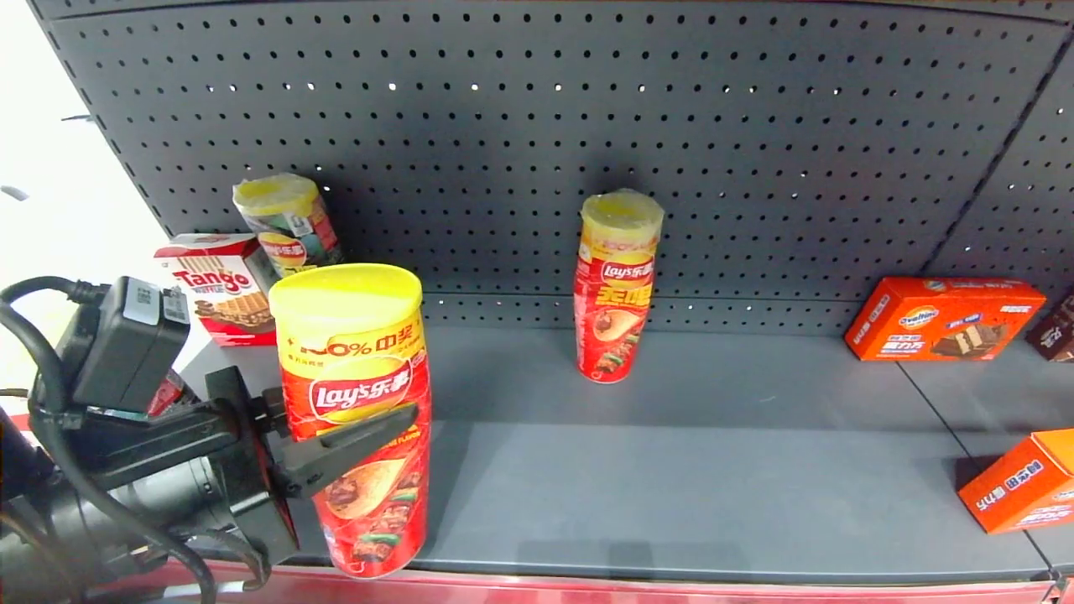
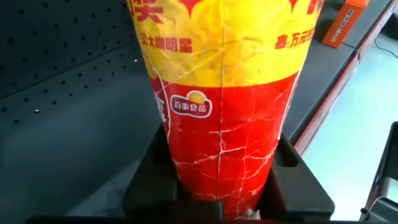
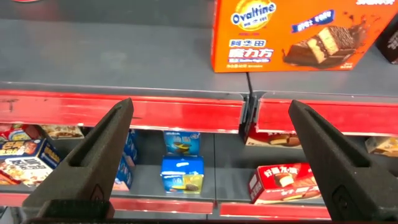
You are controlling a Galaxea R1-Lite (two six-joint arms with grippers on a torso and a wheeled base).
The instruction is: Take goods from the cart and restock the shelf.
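Clasping a chip can point(image 1: 359, 352) (yellow lid), left gripper point(image 1: 357, 424) hangs by the shelf point(image 1: 713, 470).

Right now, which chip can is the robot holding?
The front-left can, clamped in the left hand; the middle can and back-left can sit untouched.

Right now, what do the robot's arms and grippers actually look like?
Both are matte black. The right gripper has two long wedge-shaped fingers tapering to blunt tips, each with a small round mark near its base. The left gripper has the same black wedges. On its wrist sits a boxy black camera module with white stickers, and thick black cables loop around it.
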